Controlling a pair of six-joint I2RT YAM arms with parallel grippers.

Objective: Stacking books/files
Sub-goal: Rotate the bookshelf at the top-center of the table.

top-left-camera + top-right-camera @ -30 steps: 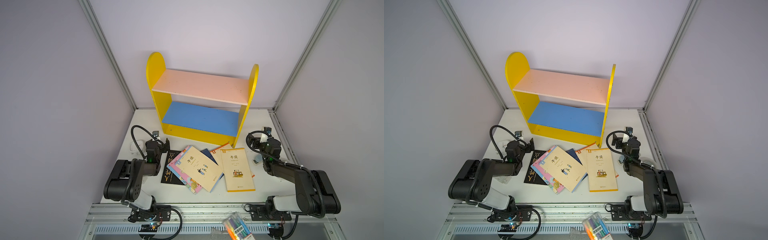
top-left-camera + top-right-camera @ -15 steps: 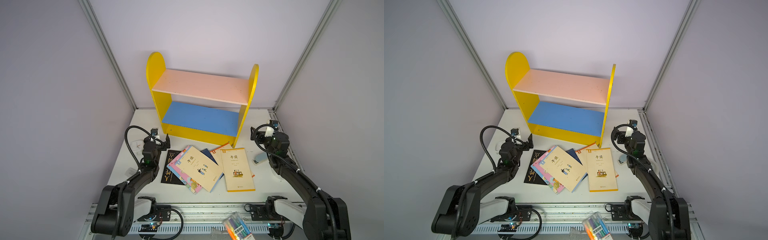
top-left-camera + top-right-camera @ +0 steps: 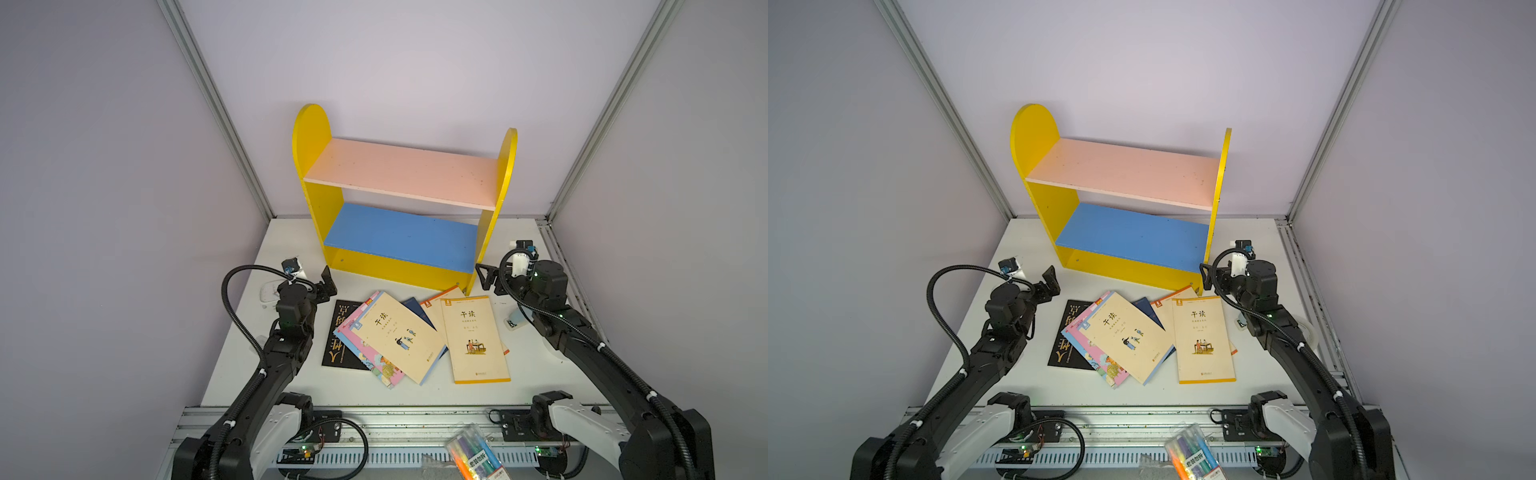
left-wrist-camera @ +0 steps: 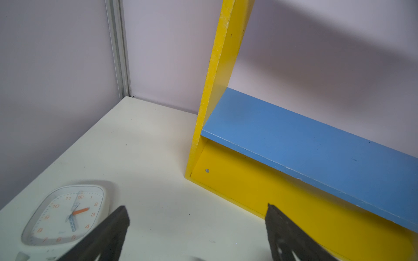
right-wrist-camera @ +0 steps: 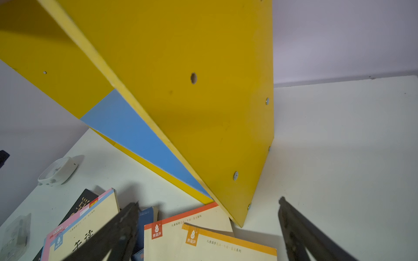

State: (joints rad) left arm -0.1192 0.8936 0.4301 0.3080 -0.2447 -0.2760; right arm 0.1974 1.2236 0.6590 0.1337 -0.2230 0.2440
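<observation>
White surface (image 3: 536, 378) carries the books (image 3: 399, 336) fanned loose before the yellow shelf (image 3: 312, 137), none stacked; we hover left end effector (image 3: 327, 282) and right end effector (image 3: 485, 277) spread wide, empty, so next we likely need an exposed book edge.

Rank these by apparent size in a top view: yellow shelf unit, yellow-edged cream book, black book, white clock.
1. yellow shelf unit
2. yellow-edged cream book
3. black book, judged by its uncovered part only
4. white clock, partly hidden

Books (image 3: 1125, 332) lie fanned before the yellow shelf (image 3: 1125, 268); left gripper (image 3: 1049, 284) and right gripper (image 3: 1207, 277) flank them, jaws apart
</observation>
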